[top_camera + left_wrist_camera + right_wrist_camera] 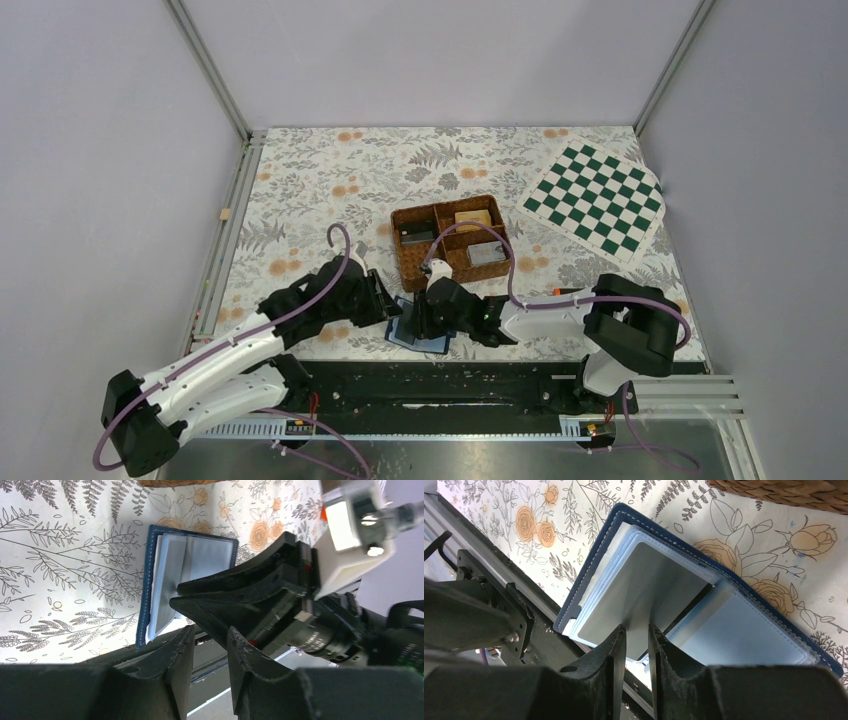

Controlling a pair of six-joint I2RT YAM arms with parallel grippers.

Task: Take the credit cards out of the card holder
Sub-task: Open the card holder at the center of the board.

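Right wrist view: the right gripper (636,628) has its two black fingers drawn close together over the grey panel of the card (644,585) holder's pocket, which lies beneath the tips. The fingers are a little parted and pinch nothing.

The card holder (749,635) lies open and flat on the floral tablecloth (539,525), directly beyond and beneath these fingertips. Its light blue pockets face up and its navy border shows all round. The wicker tray (784,492) sits farther ahead of the gripper, past the holder's far edge and apart from it.

In the left wrist view, the left gripper (210,630) stands with its jaws a little parted and nothing between them; only the dark table-edge rail shows through the gap. The holder lies ahead of it and slightly to the left of its tips, not touching them, and the right gripper's fingers reach in across the holder from the right.

From the top external view, the two grippers face each other over the holder, while a green chessboard mat (595,200) lies well beyond the right gripper.
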